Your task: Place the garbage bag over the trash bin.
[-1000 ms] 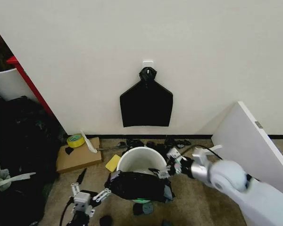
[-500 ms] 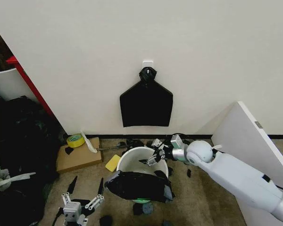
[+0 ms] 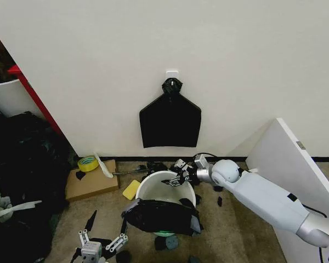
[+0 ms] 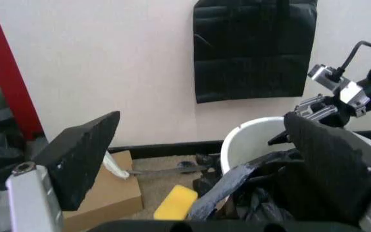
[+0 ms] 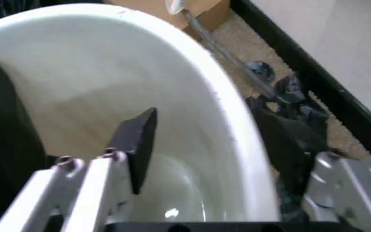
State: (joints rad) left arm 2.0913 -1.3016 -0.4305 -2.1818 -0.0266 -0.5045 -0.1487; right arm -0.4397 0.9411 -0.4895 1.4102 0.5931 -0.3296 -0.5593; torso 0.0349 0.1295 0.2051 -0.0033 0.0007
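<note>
The white trash bin (image 3: 153,183) stands on the carpet near the wall. The glossy black garbage bag (image 3: 162,216) hangs crumpled over its near side, and the far half of the rim is bare. My right gripper (image 3: 174,176) is closing on the far rim. In the right wrist view the trash bin's rim (image 5: 227,121) runs between the right gripper's (image 5: 218,145) fingers, one pad inside and one outside. My left gripper (image 3: 106,223) is at the bin's near left, open and holding nothing. Its open left gripper (image 4: 205,159) frames the bin (image 4: 253,140) and bag (image 4: 263,188).
A flat black bag (image 3: 170,120) hangs on the wall behind the bin. A cardboard box (image 3: 90,183) with a yellow tape roll (image 3: 88,163) and a yellow sponge (image 3: 131,189) lie to the left. A white board (image 3: 296,175) leans at the right. Black scraps (image 3: 200,164) litter the wall's foot.
My right gripper swung from the bin's near right side to its far rim. My left gripper drew back from the bag's edge, toward me.
</note>
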